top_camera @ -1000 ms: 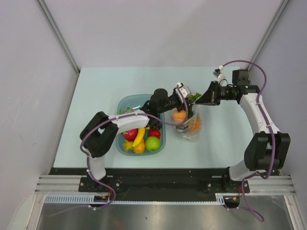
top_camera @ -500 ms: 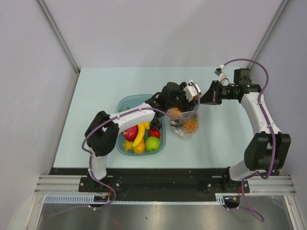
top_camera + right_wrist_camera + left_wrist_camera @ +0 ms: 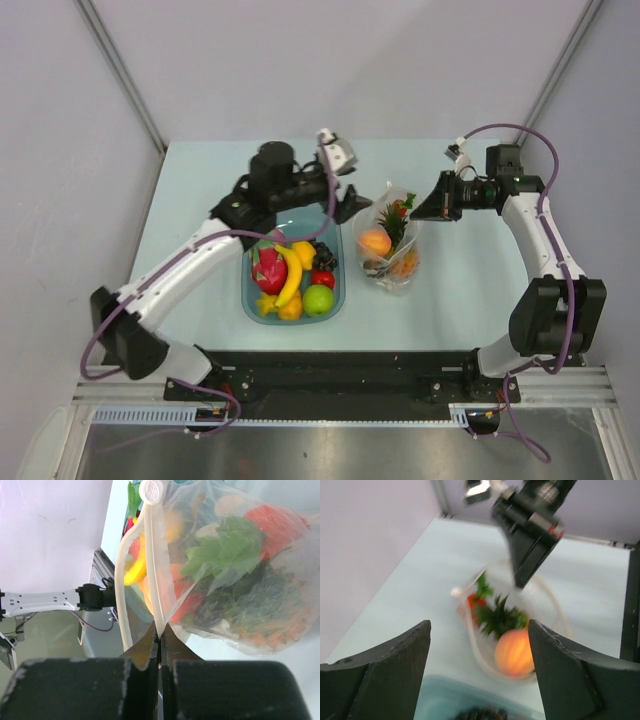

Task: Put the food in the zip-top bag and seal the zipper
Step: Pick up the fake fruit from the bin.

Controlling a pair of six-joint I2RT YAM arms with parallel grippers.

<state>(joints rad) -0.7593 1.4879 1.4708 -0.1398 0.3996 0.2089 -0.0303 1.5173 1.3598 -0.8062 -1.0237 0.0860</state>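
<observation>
The clear zip-top bag (image 3: 392, 248) lies right of the tray, mouth facing the back. It holds a peach (image 3: 375, 242), a pineapple with a green crown (image 3: 394, 225) and red pieces. My right gripper (image 3: 424, 208) is shut on the zipper strip (image 3: 157, 600) at the bag's mouth edge and holds it up; the bag (image 3: 240, 565) fills its wrist view. My left gripper (image 3: 352, 207) is open and empty, up and left of the bag's mouth. Its wrist view shows the peach (image 3: 515, 652), the crown (image 3: 500, 617) and the open mouth rim (image 3: 470, 630), blurred.
A translucent blue tray (image 3: 256, 212) sits left of the bag with several toy fruits, among them a banana (image 3: 291, 280), a green apple (image 3: 318, 299) and a pink dragon fruit (image 3: 268, 268). The left arm reaches over the tray's far end.
My left gripper has pulled back from the bag's mouth to the upper left, open. The peach now lies inside the bag. The right gripper has kept its hold.
</observation>
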